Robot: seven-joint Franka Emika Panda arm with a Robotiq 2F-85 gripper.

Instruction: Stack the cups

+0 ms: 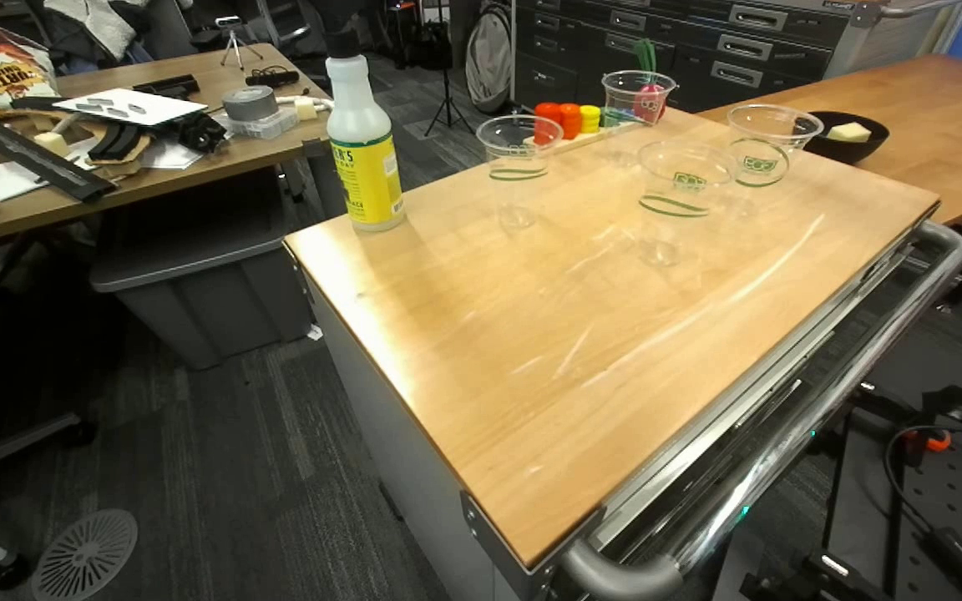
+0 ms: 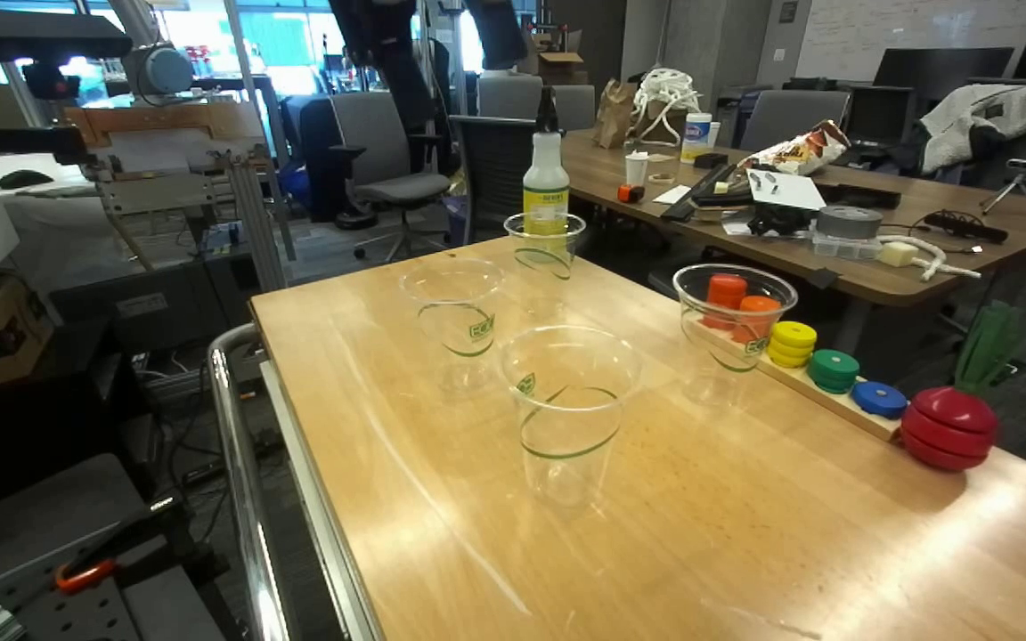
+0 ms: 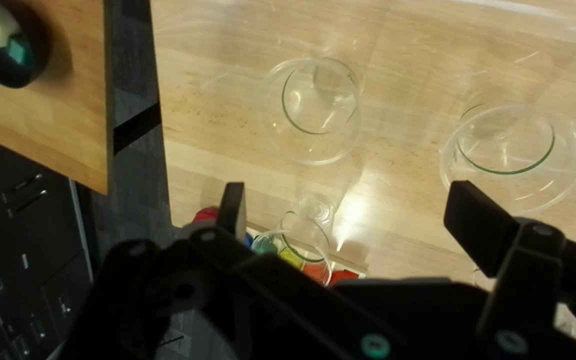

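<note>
Fingers (image 3: pixel 478 227), black, stand wide apart in the wrist view, over the light wooden table (image 3: pixel 403 60). On it we count four small clear plastic tumblers (image 1: pixel 683 188): tapered, wider rims up, green print on the sides. All upright, each standing singly in both exterior views.

Layout in an exterior view: front tumbler (image 2: pixel 569 427) closest to the camera; left tumbler (image 2: pixel 457 325) behind it and to its left; back tumbler (image 2: pixel 538 254) near the tall translucent bottle (image 2: pixel 547 174) with yellow label and black top; rack-side tumbler (image 2: pixel 725 343) just beside the pale wooden rack (image 2: pixel 820 397) of red, orange, yellow, green and blue discs (image 2: pixel 832 367). Red and orange ones show through its wall. Bottle stands upright near a table corner.

Glossy red round toy (image 2: pixel 949 427) with green leaves (image 2: pixel 987 347) sits at the blue end of the rack; we can't tell if they touch.

Wrist view gives us three tumblers plainly: front, left and rack-side. Fingers cover part of the rack and the red toy.

Black bowl (image 1: pixel 865 153) with a pale yellow block (image 1: pixel 848 131) sits on the neighbouring wooden table (image 1: pixel 924 108); in the wrist view we also see a teal block (image 3: pixel 19 50) in it.
</note>
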